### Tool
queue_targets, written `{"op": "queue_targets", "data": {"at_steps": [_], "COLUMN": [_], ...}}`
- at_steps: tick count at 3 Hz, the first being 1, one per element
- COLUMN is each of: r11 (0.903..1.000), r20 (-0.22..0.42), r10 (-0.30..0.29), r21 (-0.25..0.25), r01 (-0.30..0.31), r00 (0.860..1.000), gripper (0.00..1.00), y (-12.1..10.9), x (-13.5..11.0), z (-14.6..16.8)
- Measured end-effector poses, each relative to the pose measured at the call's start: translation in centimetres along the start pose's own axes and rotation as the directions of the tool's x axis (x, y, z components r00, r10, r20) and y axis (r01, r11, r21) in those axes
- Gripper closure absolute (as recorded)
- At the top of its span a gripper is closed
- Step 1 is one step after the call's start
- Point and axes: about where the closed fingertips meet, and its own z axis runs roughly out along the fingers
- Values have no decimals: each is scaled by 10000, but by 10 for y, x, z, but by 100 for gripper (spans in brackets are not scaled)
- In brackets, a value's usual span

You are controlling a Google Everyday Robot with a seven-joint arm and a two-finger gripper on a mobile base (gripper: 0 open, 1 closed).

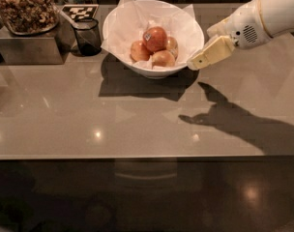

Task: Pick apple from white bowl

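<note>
Closest to me, the near edge of the worktop [65, 124] runs straight across, with a dark glossy panel below it that throws back dim lights. Beyond that edge lies a broad open band of smooth grey-brown surface, polished enough to carry small bright reflections. The only thing crossing it is the arm's dark shadow [234, 122], stretching in from the right edge.

Further back on the right, the white, rounded arm [268, 13] reaches in from the far right corner. Its cream, blocky gripper [194, 63] slants down and to the left, hanging above the surface just beside the outer right wall of the white bowl [154, 73]. I cannot tell whether it touches the bowl, but it is spread open. It holds nothing.

The bowl stands near the middle of the far edge, round, glossy and flaring, lined with crinkled white paper [125, 25] that pokes above the rim. The apple [155, 37], orange-red with a pale sticker, sits on top of several smaller, paler apples [162, 58] inside.

Just left of the bowl is a small dark glass cup [87, 36], with a black-and-white patterned tag [79, 11] behind it. In the far left corner, a brushed metal box [26, 50] carries a container of brown, knobbly clusters [23, 8].
</note>
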Motion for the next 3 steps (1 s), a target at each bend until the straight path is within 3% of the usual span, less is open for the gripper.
{"op": "queue_targets", "data": {"at_steps": [1, 3], "r11": [9982, 9795], "r20": [105, 338], "r10": [-252, -1037], "r21": [-533, -1703], "r01": [258, 1079], "r00": [9996, 9940], "gripper": [17, 16], "y": [-1, -4], "x": [-12, -54], "z": [27, 90]}}
